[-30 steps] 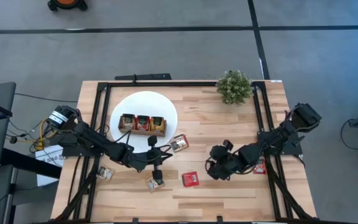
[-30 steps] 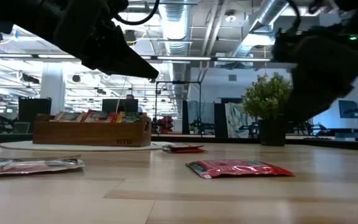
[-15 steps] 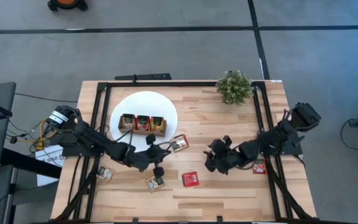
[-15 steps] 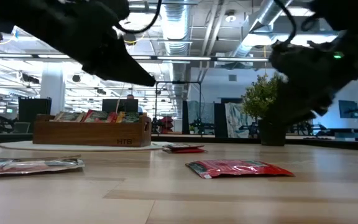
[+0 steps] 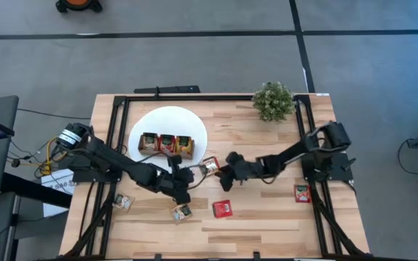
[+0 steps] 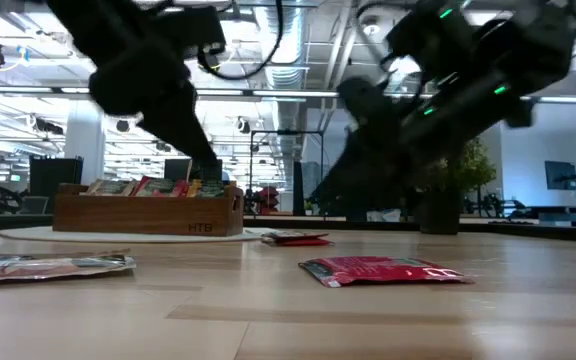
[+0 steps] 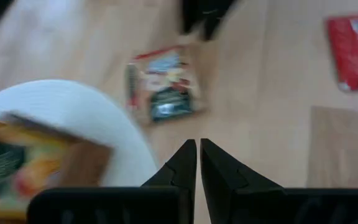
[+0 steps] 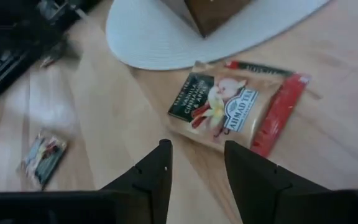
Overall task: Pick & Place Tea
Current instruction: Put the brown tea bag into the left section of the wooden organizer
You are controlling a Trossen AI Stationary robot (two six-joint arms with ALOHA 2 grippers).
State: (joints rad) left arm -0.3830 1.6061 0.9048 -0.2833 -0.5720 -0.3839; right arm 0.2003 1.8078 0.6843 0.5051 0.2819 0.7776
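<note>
**A:** What's laid out, biggest first?

**B:** The table [image 5: 267, 145], then the white disc [image 5: 167, 119] with the wooden tray [image 5: 165, 145] on it, sachets filling its compartments. The plant [image 5: 272, 101] is in the far corner.

**A:** And the loose tea?

**B:** Two sachets lie stacked just off the disc's edge; a red one [image 5: 222, 209] is nearer the front, others scattered about.

**A:** Your grippers?

**B:** My right gripper [image 8: 194, 165] hovers over those sachets by the disc, fingers apart, empty. My left gripper [image 7: 197, 163] is pinched together, empty, beside the disc.
</note>
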